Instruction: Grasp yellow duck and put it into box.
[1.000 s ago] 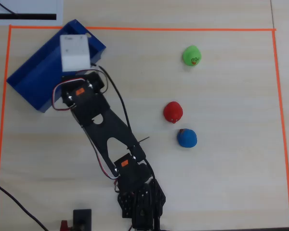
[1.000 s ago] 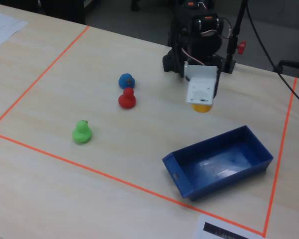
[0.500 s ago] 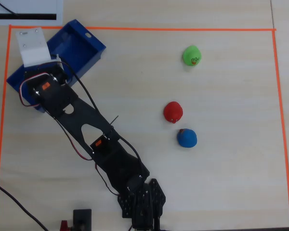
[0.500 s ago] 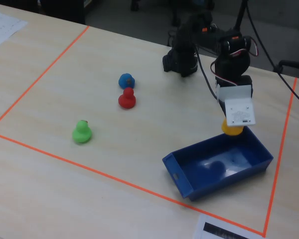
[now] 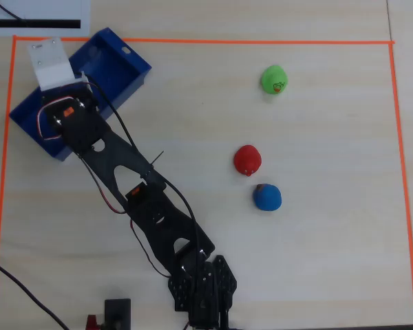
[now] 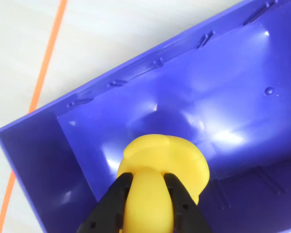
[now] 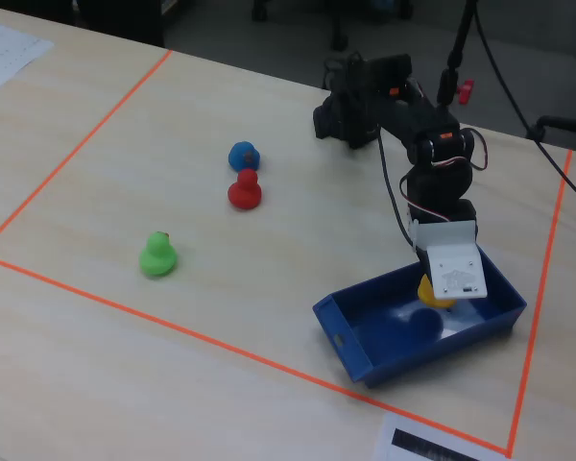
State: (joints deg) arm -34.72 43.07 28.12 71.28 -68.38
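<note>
- Over the box, the tool [image 6: 148, 204] has its two black fingers [image 6: 117, 196] clamped on the small rounded yellow toy duck [image 6: 169, 162], which hangs above the floor of the tray.
- Wrist view: the duck bulges out past the fingertips, so the grip is on one end of it, not its middle.
- Below sits the large open-top blue plastic box [image 6: 223, 82], low-walled, its glossy floor catching the light; in the fixed view the duck [image 7: 430, 291] shows just under the white wrist camera housing [image 7: 455, 261], inside the box's [image 7: 365, 360] outline.
- My read: the carry is done and the release is what remains.
- Risks from here: a rounded toy may bounce or roll on that slick floor, and with walls this low a drop from height could send it over the edge.
- Soft sides squeezed this hard might cling to one finger as the tool lets go, flicking the duck sideways.
- Out on the pale wooden table [image 5: 316, 275], well apart from the box [image 5: 127, 65], sit a green toy duck [image 5: 274, 80], a red toy duck [image 5: 247, 160] and a blue one [image 5: 267, 197] — no trouble there.
- Orange tape [image 5: 193, 41] frames the work area.
</note>
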